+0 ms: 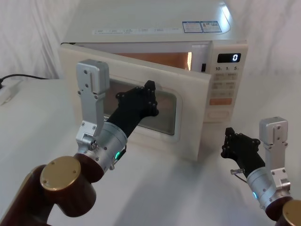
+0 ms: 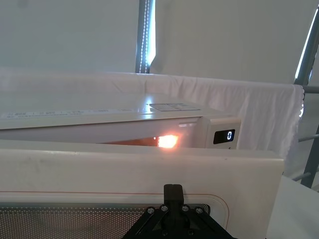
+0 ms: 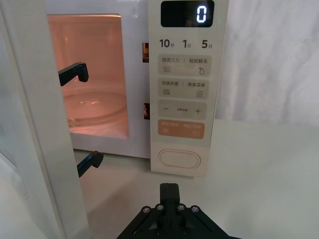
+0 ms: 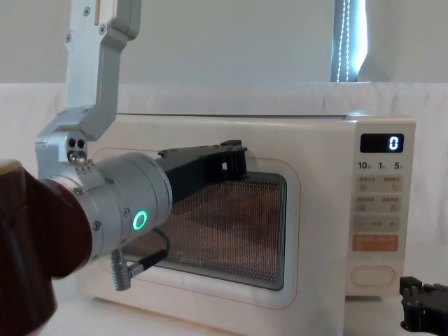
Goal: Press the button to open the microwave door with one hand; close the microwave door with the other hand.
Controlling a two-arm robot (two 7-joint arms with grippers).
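The microwave door [image 1: 188,117] stands partly open on the white desk [image 1: 155,188], the oven lamp glowing inside. The left gripper [image 1: 149,96] presses its tips flat against the door's frame above the window, jaws together. The right gripper [image 1: 229,141] hangs low, just below the button [image 3: 179,160], jaws together too.

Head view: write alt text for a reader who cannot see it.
The left claw presses against the frame above the window of the microwave door, which hangs ajar with the oven lit inside. The right claw hovers low in front of the control panel, below the button.
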